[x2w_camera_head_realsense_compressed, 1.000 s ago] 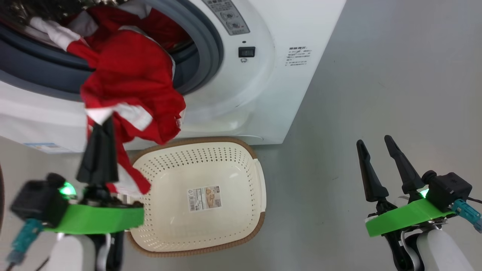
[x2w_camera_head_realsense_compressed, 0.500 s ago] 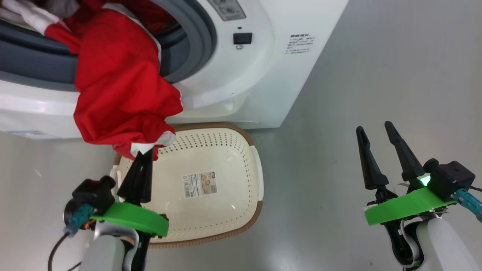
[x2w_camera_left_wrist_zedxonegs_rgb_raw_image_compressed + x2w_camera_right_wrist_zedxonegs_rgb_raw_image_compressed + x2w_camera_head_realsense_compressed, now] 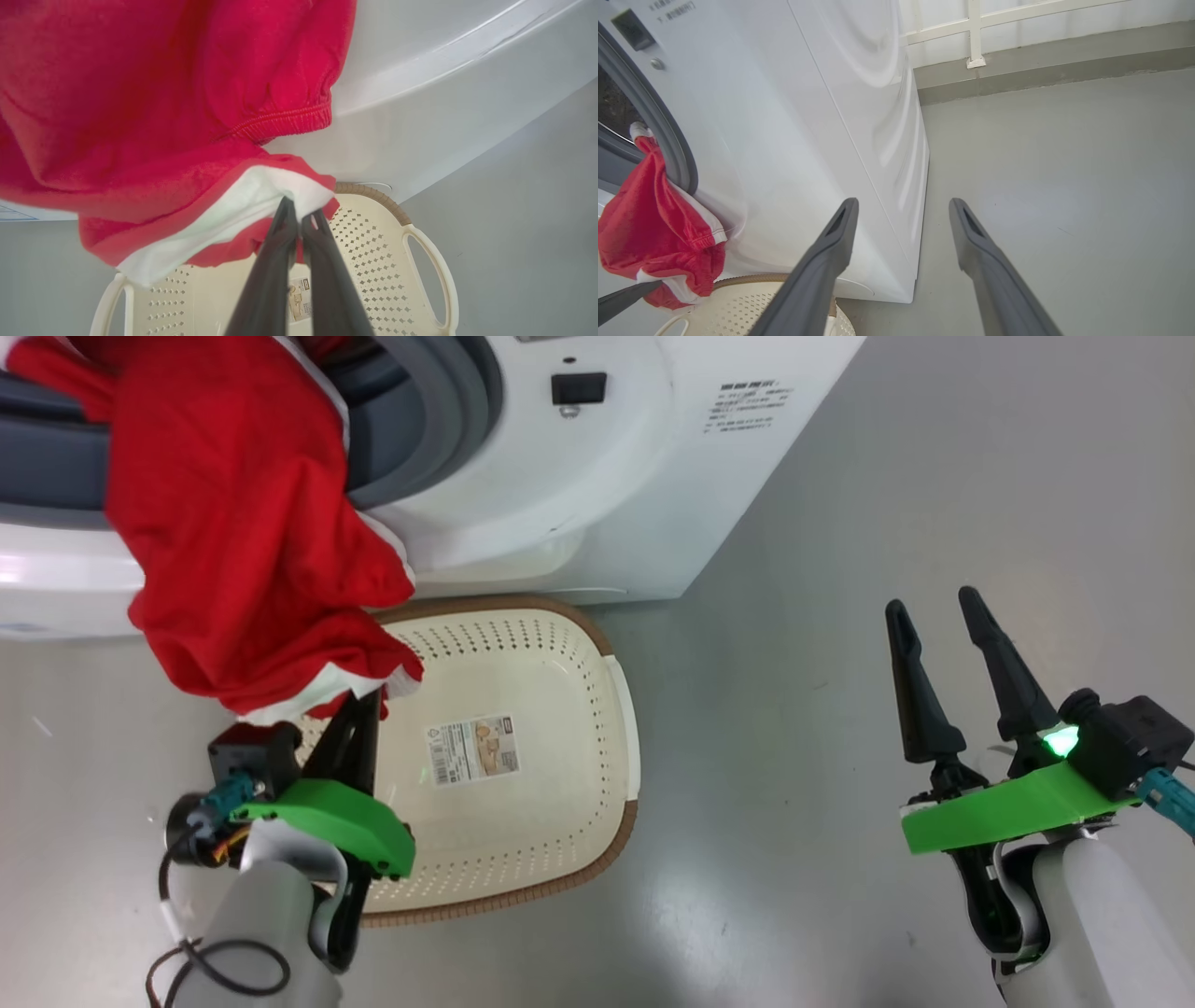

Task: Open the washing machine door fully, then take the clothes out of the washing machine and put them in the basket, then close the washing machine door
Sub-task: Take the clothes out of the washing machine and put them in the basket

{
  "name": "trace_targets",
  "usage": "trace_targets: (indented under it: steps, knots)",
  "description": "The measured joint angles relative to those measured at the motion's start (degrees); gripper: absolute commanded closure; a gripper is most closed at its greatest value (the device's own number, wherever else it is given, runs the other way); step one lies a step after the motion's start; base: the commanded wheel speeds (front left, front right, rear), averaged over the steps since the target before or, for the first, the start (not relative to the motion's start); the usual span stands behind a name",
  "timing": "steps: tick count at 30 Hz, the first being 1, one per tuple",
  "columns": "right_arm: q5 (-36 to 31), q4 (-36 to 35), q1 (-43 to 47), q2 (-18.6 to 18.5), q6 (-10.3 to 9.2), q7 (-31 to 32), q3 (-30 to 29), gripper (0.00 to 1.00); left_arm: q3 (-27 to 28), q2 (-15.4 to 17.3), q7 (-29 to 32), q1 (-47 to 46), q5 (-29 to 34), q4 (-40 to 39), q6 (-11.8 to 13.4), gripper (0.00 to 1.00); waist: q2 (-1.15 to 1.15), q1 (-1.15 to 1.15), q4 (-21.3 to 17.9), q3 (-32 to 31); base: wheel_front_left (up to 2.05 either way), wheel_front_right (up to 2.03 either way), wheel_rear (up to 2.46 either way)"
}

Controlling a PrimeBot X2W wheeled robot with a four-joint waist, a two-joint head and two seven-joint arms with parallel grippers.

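In the head view, the clothes (image 3: 233, 523) are being gripped at their white-trimmed lower hem by the left tool (image 3: 364, 707), which is clamped shut over the basket's (image 3: 560, 709) far-left corner. The red cloth is being stretched along a line from that corner up into the mouth of the washer (image 3: 579, 504), just beyond the basket. The right tool (image 3: 929, 600) is being held open and empty, well to the basket's right, so the left arm is judged nearer.

In the left wrist view, the hem is being pinched directly above the basket's far rim, with the open basket lying below and nearer.

In the right wrist view, the cloth is seen hanging over the washer's grey gasket above the basket. That lip is judged the likeliest snag while the rest is being drawn out.
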Motion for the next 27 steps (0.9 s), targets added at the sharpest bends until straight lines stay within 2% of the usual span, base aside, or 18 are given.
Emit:
trace_targets:
  steps: [11,14,16,21,22,23,24,25,27]
  knots:
    - [-0.2,-0.5,-1.4,0.4,0.0,0.0,-0.1,0.0,1.0,-0.3,0.0,-7.7,0.5,10.7,0.0,1.0,0.0,0.0,-0.5,3.7,0.0,0.0,0.0]
    - [-0.3,-0.6,-2.3,0.5,0.0,0.0,-0.2,0.0,1.3,-0.5,0.0,-9.3,0.5,11.8,0.0,0.89,0.0,0.0,-0.5,4.3,0.0,0.0,0.0]
    - [-1.3,-0.6,-2.6,0.5,0.0,0.0,-0.2,0.0,1.6,-0.5,0.0,-10.0,0.5,12.2,0.0,0.86,0.0,0.0,-0.5,4.5,0.0,0.0,0.0]
    - [-1.4,-0.5,-2.6,0.5,0.0,0.0,-0.2,0.0,2.0,-0.5,0.0,-10.1,0.5,13.0,0.0,0.58,0.0,0.0,-0.4,4.4,0.0,0.0,0.0]
    - [-1.4,-0.5,-2.6,0.5,0.0,0.0,-0.2,0.0,2.1,-0.5,0.0,-10.1,0.5,13.0,0.0,0.43,0.0,0.0,-0.4,4.4,0.0,0.0,0.0]
    - [-1.4,-0.5,-2.6,0.5,0.0,0.0,-0.2,0.0,2.2,-0.5,0.0,-10.1,0.5,13.0,0.0,0.2,0.0,0.0,-0.3,4.4,0.0,0.0,0.0]
    - [-1.4,-0.5,-2.6,0.5,0.0,0.0,-0.2,0.0,2.3,-0.5,0.0,-10.1,0.5,13.0,0.0,0.07,0.0,0.0,-0.3,4.3,0.0,0.0,0.0]
    - [-1.4,-0.5,-2.6,0.5,0.0,0.0,-0.2,0.0,2.3,-0.5,0.0,-10.1,0.5,13.0,0.0,0.0,0.0,0.0,-0.2,4.3,0.0,0.0,0.0]
    - [-1.4,-0.5,-2.6,0.5,0.0,0.0,-0.3,0.0,2.4,-0.5,0.0,-10.1,0.5,13.0,0.0,0.0,0.0,0.0,-0.1,4.2,0.0,0.0,0.0]
